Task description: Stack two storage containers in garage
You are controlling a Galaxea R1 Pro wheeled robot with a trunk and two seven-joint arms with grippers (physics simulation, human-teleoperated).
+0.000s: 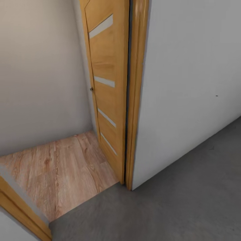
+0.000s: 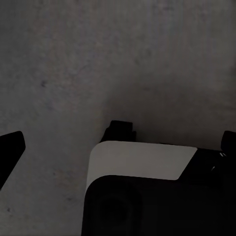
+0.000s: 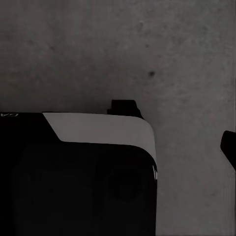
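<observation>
One oak door (image 1: 106,90) with four frosted strips, grey concrete floor (image 1: 187,204), end effector states unclear

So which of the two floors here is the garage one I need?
The dark grey concrete floor on the near side of the open oak door. The light wood-plank floor beyond the doorway is the other room.

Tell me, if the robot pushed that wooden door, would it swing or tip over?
The door would probably swing, not tip: it stands upright, open in its frame. It looks stiff, solid wood, likely heavy. Its frosted strips may be fragile.
</observation>
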